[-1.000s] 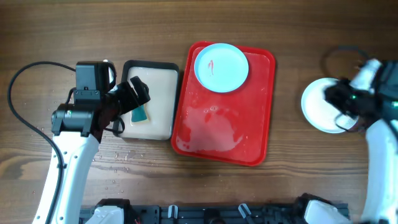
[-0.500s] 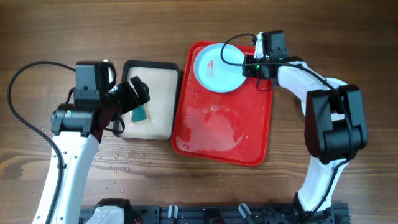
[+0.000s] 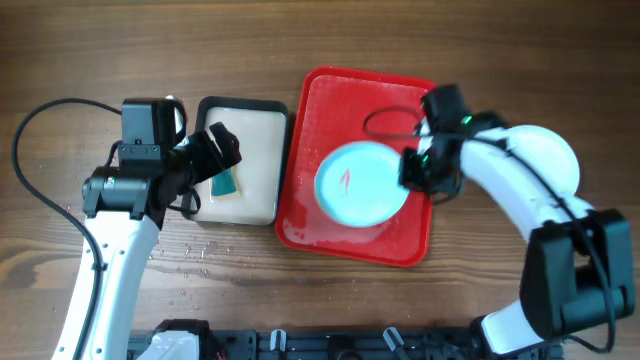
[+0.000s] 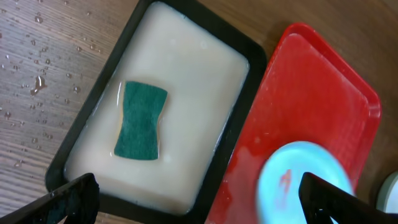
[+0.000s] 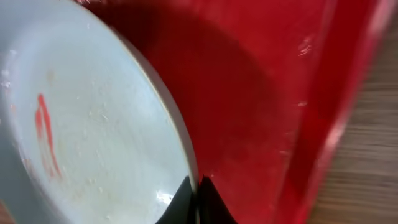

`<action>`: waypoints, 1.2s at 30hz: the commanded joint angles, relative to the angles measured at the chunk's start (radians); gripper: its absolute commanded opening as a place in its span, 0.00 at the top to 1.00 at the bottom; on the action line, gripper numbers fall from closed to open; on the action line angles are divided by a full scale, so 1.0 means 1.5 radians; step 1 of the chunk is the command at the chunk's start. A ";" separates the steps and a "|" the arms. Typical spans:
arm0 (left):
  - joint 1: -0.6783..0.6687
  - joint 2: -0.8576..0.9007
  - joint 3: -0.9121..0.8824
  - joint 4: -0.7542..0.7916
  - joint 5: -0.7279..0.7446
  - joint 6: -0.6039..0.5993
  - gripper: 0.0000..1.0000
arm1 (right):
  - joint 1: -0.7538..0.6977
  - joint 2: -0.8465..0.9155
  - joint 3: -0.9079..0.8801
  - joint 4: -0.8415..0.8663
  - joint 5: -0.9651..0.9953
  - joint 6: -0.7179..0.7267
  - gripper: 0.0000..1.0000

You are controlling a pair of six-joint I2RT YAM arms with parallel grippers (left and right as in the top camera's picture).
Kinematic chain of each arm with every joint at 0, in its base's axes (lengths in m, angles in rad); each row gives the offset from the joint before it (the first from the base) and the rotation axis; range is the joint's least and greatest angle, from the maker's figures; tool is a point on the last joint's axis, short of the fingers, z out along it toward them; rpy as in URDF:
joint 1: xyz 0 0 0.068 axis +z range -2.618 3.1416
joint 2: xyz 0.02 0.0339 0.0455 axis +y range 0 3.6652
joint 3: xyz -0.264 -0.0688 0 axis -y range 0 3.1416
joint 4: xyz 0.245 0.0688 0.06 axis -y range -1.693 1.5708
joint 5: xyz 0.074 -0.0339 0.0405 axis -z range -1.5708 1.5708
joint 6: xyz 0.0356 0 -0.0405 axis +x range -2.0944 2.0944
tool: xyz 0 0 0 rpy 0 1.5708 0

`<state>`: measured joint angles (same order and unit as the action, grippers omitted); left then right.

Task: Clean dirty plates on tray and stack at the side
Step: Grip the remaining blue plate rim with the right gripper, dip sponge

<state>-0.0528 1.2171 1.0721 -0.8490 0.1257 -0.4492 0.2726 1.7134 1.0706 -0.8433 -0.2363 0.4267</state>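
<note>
Since half a second ago, my right hand (image 3: 418, 168) has dragged the pale blue plate (image 3: 360, 187) from the far end of the red tray (image 3: 310, 110) down to its near half. The plate sits there now, its red smear (image 3: 345, 180) uncleaned. The right wrist view shows the fingertips pinched narrow on the plate's very rim, with little of the edge between them.

My left hand (image 3: 213, 150) hangs wide open and holding nothing over the sponge (image 4: 141, 120), which lies in the black-rimmed beige tray (image 4: 186, 37) of cloudy liquid.

My worry is that thin grip. The red tray looks wet, so I expect the plate to slide or pivot about the pinch once I scrub, and it could swing out of the fingers. Pressing the sponge near the side away from the grip could tip the rim up. A hard push might also shift the whole tray across the damp counter (image 3: 480, 60).
</note>
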 commanded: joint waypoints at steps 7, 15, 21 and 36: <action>0.003 0.015 0.006 -0.012 0.101 0.001 0.00 | 0.023 -0.166 -0.011 -0.002 -0.008 -0.058 0.96; 0.003 0.140 -0.045 -0.016 -0.060 -0.068 0.27 | 0.023 -0.293 -0.023 -0.028 0.030 -0.092 0.96; -0.025 0.219 -0.084 0.075 -0.061 -0.053 0.23 | 0.023 -0.269 -0.026 -0.024 -0.001 -0.073 0.95; -0.036 0.280 -0.041 0.084 -0.117 -0.002 0.52 | 0.023 -0.269 -0.026 -0.026 -0.001 -0.070 0.94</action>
<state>-0.1040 1.6428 1.0058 -0.7254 0.0975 -0.4751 0.3088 1.3075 1.0359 -0.8860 -0.2276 0.3126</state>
